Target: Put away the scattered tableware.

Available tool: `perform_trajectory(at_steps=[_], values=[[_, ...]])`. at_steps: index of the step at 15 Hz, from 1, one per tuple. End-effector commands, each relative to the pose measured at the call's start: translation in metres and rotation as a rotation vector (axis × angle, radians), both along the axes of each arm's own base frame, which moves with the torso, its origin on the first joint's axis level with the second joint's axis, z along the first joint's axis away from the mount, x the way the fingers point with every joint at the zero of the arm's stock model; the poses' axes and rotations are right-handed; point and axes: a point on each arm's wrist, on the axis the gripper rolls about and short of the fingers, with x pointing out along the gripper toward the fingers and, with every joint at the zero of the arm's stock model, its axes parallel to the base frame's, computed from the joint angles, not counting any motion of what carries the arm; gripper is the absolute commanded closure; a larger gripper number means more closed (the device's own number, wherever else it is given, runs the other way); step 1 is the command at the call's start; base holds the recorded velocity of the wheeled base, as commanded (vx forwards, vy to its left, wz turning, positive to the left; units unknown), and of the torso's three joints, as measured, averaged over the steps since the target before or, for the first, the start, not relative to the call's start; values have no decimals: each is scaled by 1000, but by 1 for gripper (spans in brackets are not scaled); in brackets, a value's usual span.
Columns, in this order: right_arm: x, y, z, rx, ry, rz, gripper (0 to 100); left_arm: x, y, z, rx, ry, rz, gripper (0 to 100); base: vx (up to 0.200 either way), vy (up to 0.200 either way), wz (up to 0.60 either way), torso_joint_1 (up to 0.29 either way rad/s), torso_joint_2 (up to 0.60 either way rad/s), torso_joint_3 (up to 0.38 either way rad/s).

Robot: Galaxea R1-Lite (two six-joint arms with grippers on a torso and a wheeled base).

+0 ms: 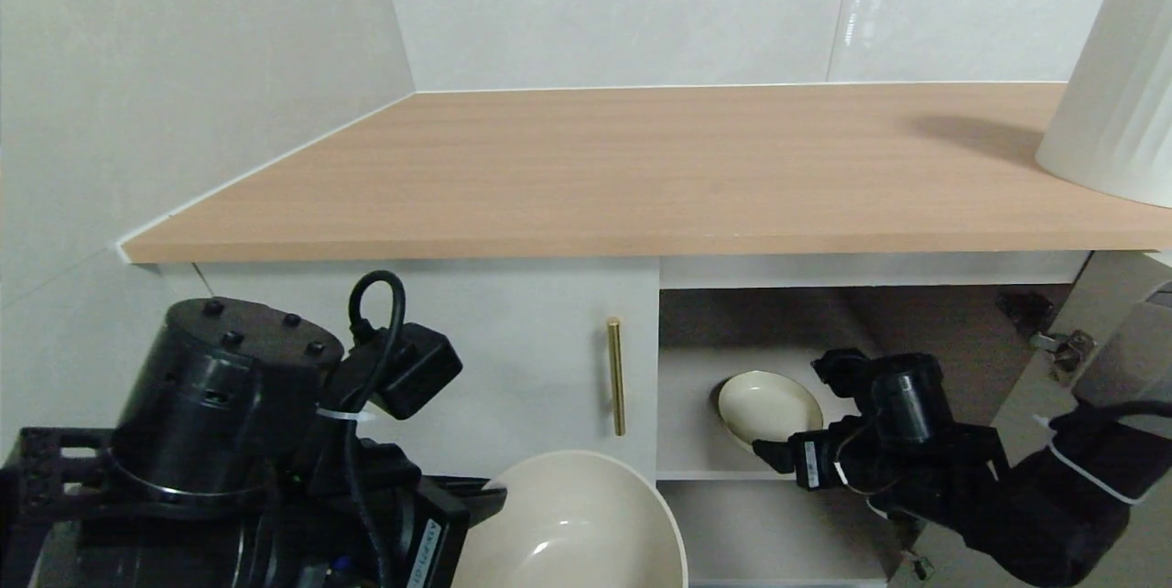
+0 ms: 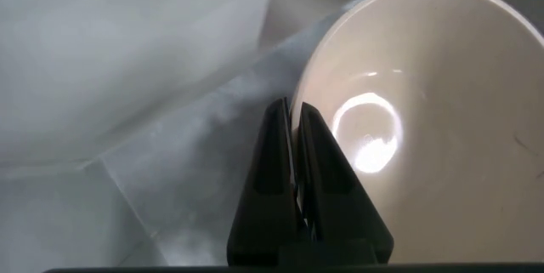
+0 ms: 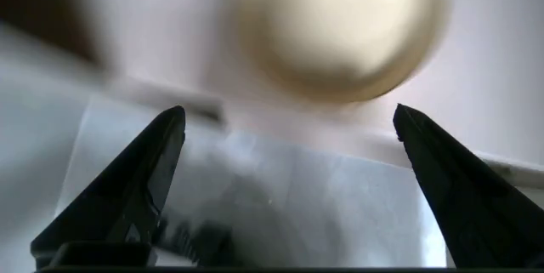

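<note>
My left gripper (image 2: 293,116) is clenched on the rim of a large cream ceramic bowl (image 1: 586,524), whose near side is cut off. My right gripper (image 3: 289,120) is released, jaws spread wide. A small cream shallow dish (image 1: 769,405) lies just ahead of them on the white cabinet shelf (image 1: 687,405). It is blurred up close, its near edge visible just beyond my fingertips.
</note>
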Motion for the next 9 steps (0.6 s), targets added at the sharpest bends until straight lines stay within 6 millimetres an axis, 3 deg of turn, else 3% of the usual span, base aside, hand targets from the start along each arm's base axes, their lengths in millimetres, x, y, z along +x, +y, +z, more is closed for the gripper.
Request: perform_trajectory(at_steps=[1, 5, 6, 7, 9], values=[[-31, 4, 30, 4, -70, 106, 0, 3, -8, -10, 31, 32, -17, 100, 0, 0, 0, 0, 0, 0], [-59, -7, 67, 38, -88, 199, 0, 2, -28, -31, 97, 91, -81, 100, 0, 0, 0, 0, 0, 0], [-66, -10, 81, 67, -83, 238, 0, 4, -37, -44, 134, 126, -101, 100, 0, 0, 0, 0, 0, 0], [-68, -11, 82, 67, -75, 243, 0, 5, -39, -46, 138, 130, -106, 100, 0, 0, 0, 0, 0, 0], [-69, -10, 101, 66, -20, 241, 0, 20, -57, -58, 106, 87, -104, 100, 0, 0, 0, 0, 0, 0]])
